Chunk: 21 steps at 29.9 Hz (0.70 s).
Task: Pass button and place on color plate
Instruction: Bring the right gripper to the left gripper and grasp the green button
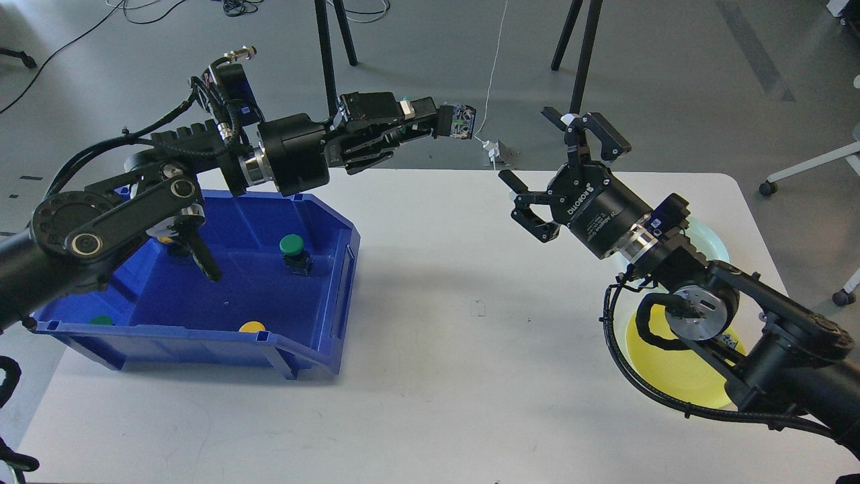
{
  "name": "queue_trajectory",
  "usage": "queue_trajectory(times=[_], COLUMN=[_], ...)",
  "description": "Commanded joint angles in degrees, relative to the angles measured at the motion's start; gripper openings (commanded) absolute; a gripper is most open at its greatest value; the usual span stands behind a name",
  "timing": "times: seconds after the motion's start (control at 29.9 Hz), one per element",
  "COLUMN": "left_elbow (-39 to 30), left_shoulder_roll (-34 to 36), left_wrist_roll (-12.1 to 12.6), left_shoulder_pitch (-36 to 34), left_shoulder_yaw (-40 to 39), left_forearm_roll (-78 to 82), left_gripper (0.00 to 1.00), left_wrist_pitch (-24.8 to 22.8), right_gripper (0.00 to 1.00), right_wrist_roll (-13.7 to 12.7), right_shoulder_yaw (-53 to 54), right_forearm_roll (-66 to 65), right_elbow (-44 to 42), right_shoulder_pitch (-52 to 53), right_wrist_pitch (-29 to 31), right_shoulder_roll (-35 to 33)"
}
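My left gripper [430, 123] is shut on a green-capped button [459, 122], held high above the table's far edge with its dark contact block pointing right. My right gripper [537, 154] is open, its fingers spread, a short way to the right of the held button and apart from it. The yellow plate [678, 373] at the right is largely hidden by my right arm. The pale green plate [712, 242] behind it shows only as a sliver. The blue bin [201, 323] at the left holds a green button [294, 250], a yellow one [252, 327] and another green one [102, 320].
The white table [457, 376] spans the view. Black stand legs [329, 47] and a white cable with a plug [496, 151] are on the floor behind the table. My left arm crosses above the bin's back left part.
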Motion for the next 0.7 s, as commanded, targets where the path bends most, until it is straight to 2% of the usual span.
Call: queue_trajectory(times=[0.0, 0.1, 0.23, 0.37, 0.57, 0.67], left_elbow=[0.01, 0.09, 0.18, 0.18, 0.18, 0.27], left_shoulder_roll=[0.00, 0.00, -0.09, -0.09, -0.09, -0.09], left_wrist_roll=[-0.01, -0.01, -0.01, -0.01, -0.01, -0.01], left_shoulder_pitch=[-0.08, -0.08, -0.16, -0.16, -0.16, -0.16], left_shoulder_yaw=[0.01, 0.01, 0.01, 0.01, 0.01, 0.01], left_forearm_roll=[-0.02, -0.02, -0.02, -0.02, -0.02, -0.02], left_gripper=[0.05, 0.05, 0.05, 0.05, 0.06, 0.06], left_wrist_pitch=[0.00, 0.00, 0.00, 0.00, 0.00, 0.00], right_gripper=[0.99, 0.99, 0.99, 0.99, 0.98, 0.94], right_wrist_roll=[-0.01, 0.08, 1.48, 1.49, 1.49, 1.49], right_shoulder_yaw=[-2.40, -2.58, -2.67, -2.76, -3.37, -5.13], right_forearm_roll=[0.01, 0.10, 3.96, 6.34, 6.87, 6.96], right_elbow=[-3.06, -3.76, -5.17, -6.05, -6.14, -6.05], right_shoulder_pitch=[2.88, 4.20, 5.61, 7.18, 8.07, 8.51], right_wrist_pitch=[-0.02, 0.77, 3.75, 5.87, 6.31, 6.66], right_shoulder_roll=[3.93, 5.69, 6.23, 6.49, 6.49, 6.40])
